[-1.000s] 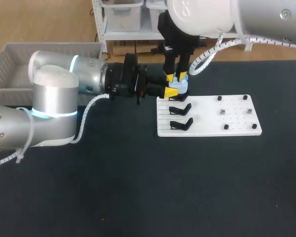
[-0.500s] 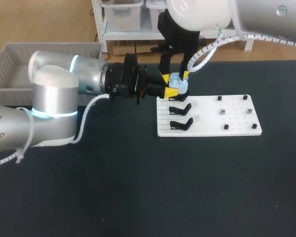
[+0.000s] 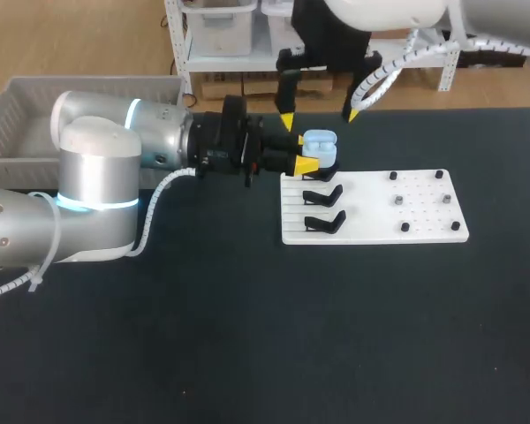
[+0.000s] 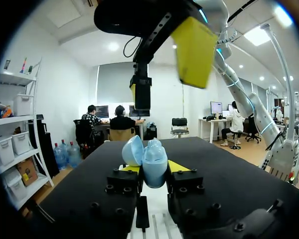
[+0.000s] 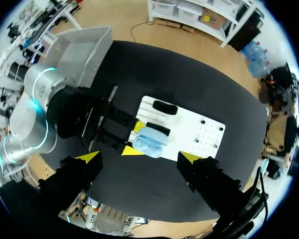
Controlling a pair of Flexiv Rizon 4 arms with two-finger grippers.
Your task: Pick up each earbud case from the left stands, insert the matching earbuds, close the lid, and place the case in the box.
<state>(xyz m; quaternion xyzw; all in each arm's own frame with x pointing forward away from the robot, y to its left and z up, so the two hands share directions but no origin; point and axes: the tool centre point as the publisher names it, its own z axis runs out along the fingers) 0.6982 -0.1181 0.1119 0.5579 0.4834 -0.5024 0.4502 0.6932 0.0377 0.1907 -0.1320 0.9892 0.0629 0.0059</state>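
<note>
L: my left gripper [image 3: 309, 152] clamps the light-blue earbud case [image 3: 321, 145], lid open, over the white stand board [image 3: 424, 231], presenting it upward | R: my right gripper [image 3: 318, 117] hangs spread wide overhead, probably for clearance.

The right gripper [image 3: 318, 117] is lifting clear of the earbud case [image 3: 320, 144]. A second ago its yellow tips were down against the case's top, half a second ago just above it. Now it is hanging well above the case. Its fingers [image 3: 287, 121] are spreading as it rises and now stand wide to either side. The case's top, hidden by the fingers before, is coming into full sight.
</note>
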